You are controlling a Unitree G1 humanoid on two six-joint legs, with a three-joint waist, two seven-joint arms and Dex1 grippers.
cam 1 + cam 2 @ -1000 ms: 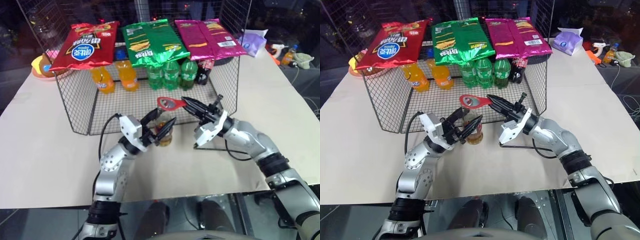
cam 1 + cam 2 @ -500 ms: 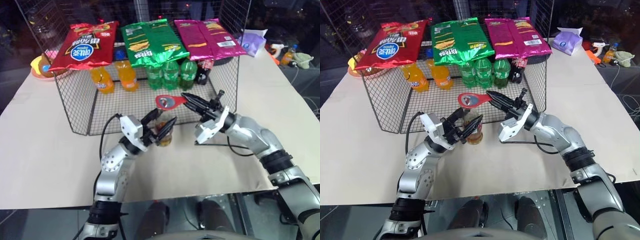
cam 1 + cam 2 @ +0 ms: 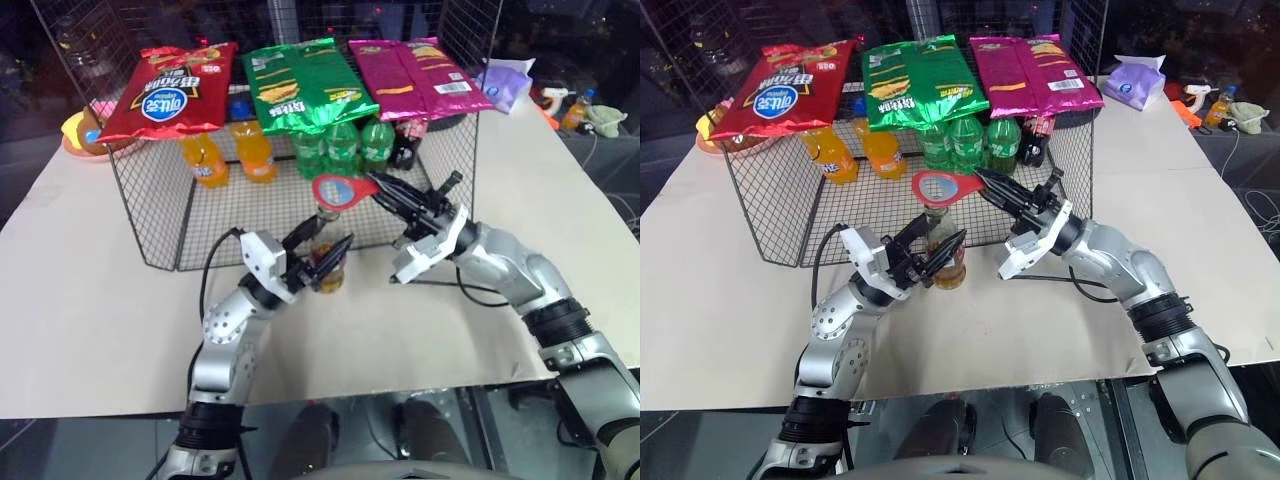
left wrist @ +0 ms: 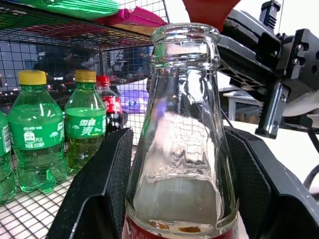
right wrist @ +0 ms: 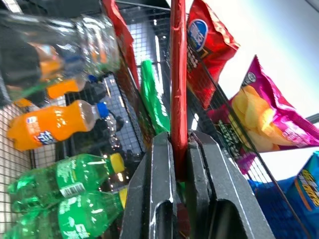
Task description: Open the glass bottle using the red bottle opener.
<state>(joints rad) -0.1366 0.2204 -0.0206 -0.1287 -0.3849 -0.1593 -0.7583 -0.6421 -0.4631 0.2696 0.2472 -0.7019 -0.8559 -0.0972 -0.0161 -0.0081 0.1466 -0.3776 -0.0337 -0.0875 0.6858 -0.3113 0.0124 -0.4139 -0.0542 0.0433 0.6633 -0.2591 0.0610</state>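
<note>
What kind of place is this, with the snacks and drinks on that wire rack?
Probably a mock shop display in a lab: a wire mesh rack holding chip bags and soda bottles, set on a paper-covered table amid dark, cluttered surroundings.

a pale beige table (image 3: pixel 90 300) sits in a dim room. a dark glossy floor (image 3: pixel 330 430) shows below its front edge.
</note>
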